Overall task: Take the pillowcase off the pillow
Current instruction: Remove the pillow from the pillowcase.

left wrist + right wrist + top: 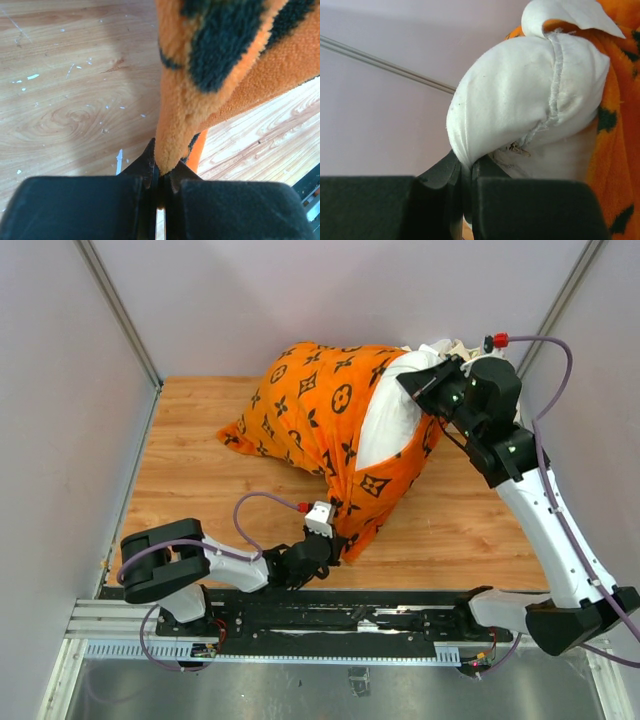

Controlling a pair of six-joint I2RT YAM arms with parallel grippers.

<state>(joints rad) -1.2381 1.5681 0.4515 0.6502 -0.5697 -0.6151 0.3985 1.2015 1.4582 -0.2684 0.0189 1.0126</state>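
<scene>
The bright orange fabric pillowcase with black flower and star motifs (pixel 315 405) lies on the far half of the wooden bench (pixel 190 450). It covers most of the plump white pillow (pixel 388 415), which shows through the opening at the right. The left gripper (pixel 161 170) has its jaws clenched on the pillowcase's lowest corner, near the front edge. The right gripper (pixel 466 172) has its jaws clenched on a white pillow corner at the far right.
</scene>
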